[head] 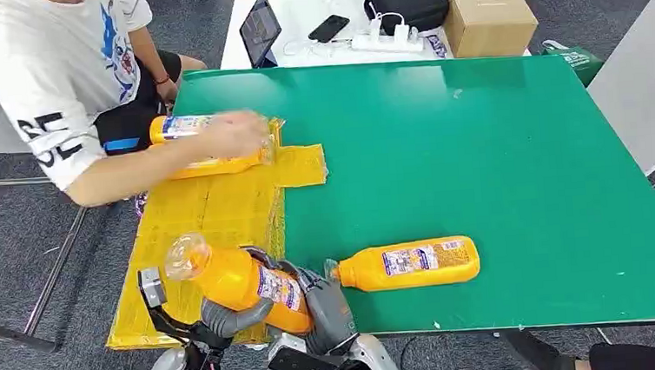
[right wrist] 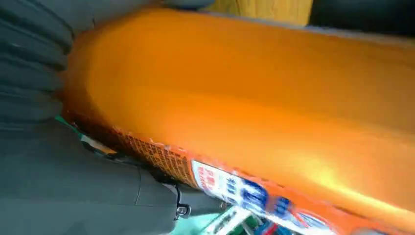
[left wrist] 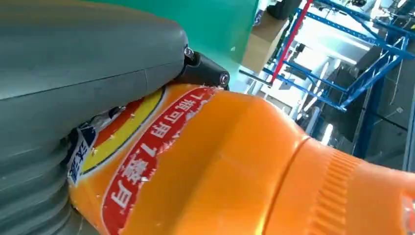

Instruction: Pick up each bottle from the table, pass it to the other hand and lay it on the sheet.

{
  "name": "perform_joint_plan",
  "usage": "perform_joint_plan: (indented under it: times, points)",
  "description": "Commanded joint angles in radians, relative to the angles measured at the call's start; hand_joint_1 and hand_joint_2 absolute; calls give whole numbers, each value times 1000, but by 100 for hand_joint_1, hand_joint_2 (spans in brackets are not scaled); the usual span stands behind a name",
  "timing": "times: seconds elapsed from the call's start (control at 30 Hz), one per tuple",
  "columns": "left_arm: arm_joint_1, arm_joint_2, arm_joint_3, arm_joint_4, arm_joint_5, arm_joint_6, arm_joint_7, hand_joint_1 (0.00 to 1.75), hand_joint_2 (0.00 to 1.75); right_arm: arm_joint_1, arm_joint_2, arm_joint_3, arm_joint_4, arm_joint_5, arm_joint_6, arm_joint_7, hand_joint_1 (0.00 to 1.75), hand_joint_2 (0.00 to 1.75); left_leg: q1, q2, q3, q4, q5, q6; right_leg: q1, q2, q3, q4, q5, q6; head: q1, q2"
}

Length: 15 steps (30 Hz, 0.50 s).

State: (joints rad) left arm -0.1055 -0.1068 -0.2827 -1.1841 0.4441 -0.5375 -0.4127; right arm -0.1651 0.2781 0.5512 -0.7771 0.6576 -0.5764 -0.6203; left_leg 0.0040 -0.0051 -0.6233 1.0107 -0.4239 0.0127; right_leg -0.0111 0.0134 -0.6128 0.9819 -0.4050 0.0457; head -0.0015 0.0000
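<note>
A green table (head: 496,156) fills the head view, with a yellow sheet (head: 213,219) over its edge at 9 o'clock. The task looks about midway. Two orange bottles lie on the sheet at 10 o'clock, under a person's hand (head: 238,132). A held bottle (head: 239,282) is up off the table at 6 o'clock, tilted, its cap pointing toward 10 o'clock. A fourth bottle (head: 410,264) lies on its side on the table just at 3 o'clock from the hands, still to be picked up.

Both robot hands meet on the held bottle, so this reads as the hand-over. The left hand (head: 229,318) cups it from below, thumb pressed on the label in the left wrist view. The right hand (head: 326,311) wraps the base end, fingers opening. Which hand carries the weight cannot be told. Laying this bottle on the sheet remains.
</note>
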Motion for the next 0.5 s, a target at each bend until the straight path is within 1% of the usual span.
perform_joint_plan:
  times: [0.03,0.07,0.1,0.17,0.23,0.27,0.3,0.37,0.4,0.43,0.5]
  points:
    - [1,-4,-1,-55,21,-6,13,175,175,-28,-4,-52,-1,-32,45,4,0,0,1,0,4,1,-2,0,1,-2,5,0,-2,-1,1,0]
    - [5,-8,17,-72,16,18,12,175,175,-4,-9,-69,-70,-95,103,-19,0,0,1,0,3,0,-1,0,1,-2,3,-1,-1,-1,0,0]
    - [6,-12,30,-81,5,42,11,175,175,8,-15,-73,-113,-114,124,-20,0,0,1,-1,4,0,-2,0,1,-2,5,0,-2,-1,0,0]
    - [1,-28,64,-107,-71,142,-17,175,175,31,-28,-77,-209,-145,159,-16,0,0,0,-1,1,1,-1,0,1,-2,1,0,-1,-1,0,0]
    - [-22,-56,114,-138,-251,358,-75,175,175,62,-43,-83,-317,-177,174,-10,0,0,1,-2,1,1,-1,0,1,-3,2,0,-1,-1,1,0]
    - [-35,-68,142,-145,-274,403,-84,175,175,71,-47,-87,-354,-190,177,-9,0,0,1,-2,2,2,-2,0,2,-3,3,0,-2,-1,0,0]
    - [-48,-78,166,-150,-290,447,-82,175,175,82,-48,-93,-388,-207,177,-10,0,0,0,-3,1,1,-1,0,1,-4,2,1,-1,-1,0,0]
    - [-86,-84,203,-157,-394,592,-127,175,175,102,-52,-98,-462,-245,174,-28,0,0,1,-3,0,2,-1,0,2,-5,2,1,-2,-1,0,0]
    - [-111,-75,207,-155,-488,685,-167,175,175,113,-55,-97,-502,-261,171,-41,0,0,1,-4,1,2,-2,0,2,-5,3,1,-2,-1,0,0]
    - [-133,-76,229,-146,-543,763,-175,175,175,119,-54,-96,-532,-280,166,-59,0,0,1,-4,-1,2,0,0,1,-5,0,1,-1,-1,1,0]
    - [-145,-71,236,-142,-543,762,-170,175,175,121,-54,-93,-546,-282,166,-55,0,0,0,-4,-1,1,0,0,1,-5,0,1,-1,-1,1,0]
